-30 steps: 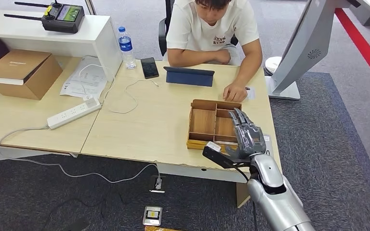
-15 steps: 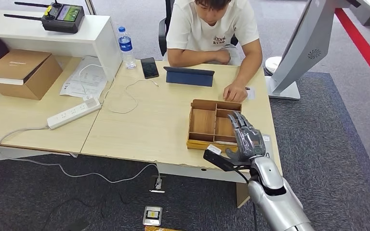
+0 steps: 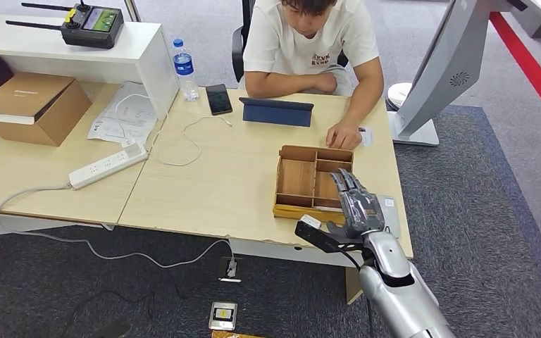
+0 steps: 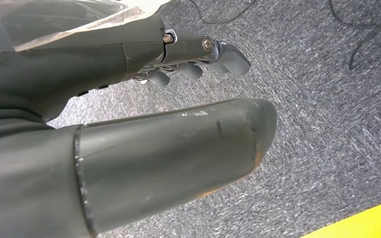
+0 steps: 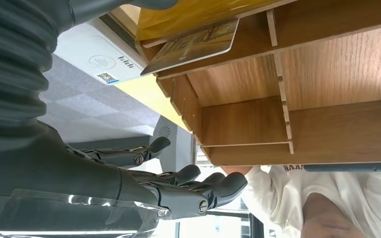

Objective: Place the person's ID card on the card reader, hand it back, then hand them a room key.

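The robot's right hand [image 3: 358,208] hovers empty, fingers spread, beside the tray [image 3: 292,205]. The ID card [image 3: 365,136] lies by the person's hand [image 3: 343,135]. Fetching it seems next.

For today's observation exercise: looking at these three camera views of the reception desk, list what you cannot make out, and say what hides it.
- Card reader: in the head view the right hand covers most of it.
- Card in the wooden tray: its print is too blurred to read in the right wrist view.
- White card by the person's hand: too small to identify in the head view.
- Left hand: its palm is hidden behind its thumb.
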### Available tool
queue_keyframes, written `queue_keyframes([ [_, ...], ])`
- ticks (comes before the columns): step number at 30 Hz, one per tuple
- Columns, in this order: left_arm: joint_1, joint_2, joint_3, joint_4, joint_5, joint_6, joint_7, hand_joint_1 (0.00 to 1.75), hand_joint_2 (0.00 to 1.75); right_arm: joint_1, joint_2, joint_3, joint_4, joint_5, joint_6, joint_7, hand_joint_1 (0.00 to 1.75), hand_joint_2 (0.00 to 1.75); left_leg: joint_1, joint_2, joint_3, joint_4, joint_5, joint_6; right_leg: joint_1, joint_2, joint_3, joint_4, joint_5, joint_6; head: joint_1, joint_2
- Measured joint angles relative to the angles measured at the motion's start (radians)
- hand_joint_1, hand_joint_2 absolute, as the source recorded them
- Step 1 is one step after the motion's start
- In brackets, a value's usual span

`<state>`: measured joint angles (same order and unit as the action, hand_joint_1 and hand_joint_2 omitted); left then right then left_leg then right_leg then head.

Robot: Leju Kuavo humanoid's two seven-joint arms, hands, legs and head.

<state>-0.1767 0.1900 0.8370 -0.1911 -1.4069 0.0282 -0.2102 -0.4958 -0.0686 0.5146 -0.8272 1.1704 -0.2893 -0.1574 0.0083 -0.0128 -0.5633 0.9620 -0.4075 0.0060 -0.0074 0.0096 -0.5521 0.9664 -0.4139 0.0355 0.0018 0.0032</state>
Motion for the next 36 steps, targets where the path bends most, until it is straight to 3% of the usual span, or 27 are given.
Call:
queue_keyframes([
  [19, 0.000, 0.000, 0.000, 0.000, -0.001, -0.002, 0.001, 0.00, 0.00, -0.036, 0.044, 0.000, 0.138, -0.032, -0.020, -0.012, 0.00, 1.75, 0.000, 0.000, 0.000, 0.000, 0.000, 0.000, 0.000, 0.000, 0.000, 0.000, 0.000, 0.000, 0.000, 0.000],
  [36, 0.000, 0.000, 0.000, 0.000, -0.003, -0.003, 0.000, 0.00, 0.00, -0.057, 0.030, -0.008, 0.192, -0.062, -0.044, -0.001, 0.00, 1.75, 0.000, 0.000, 0.000, 0.000, 0.000, 0.000, 0.000, 0.000, 0.000, 0.000, 0.000, 0.000, 0.000, 0.000],
])
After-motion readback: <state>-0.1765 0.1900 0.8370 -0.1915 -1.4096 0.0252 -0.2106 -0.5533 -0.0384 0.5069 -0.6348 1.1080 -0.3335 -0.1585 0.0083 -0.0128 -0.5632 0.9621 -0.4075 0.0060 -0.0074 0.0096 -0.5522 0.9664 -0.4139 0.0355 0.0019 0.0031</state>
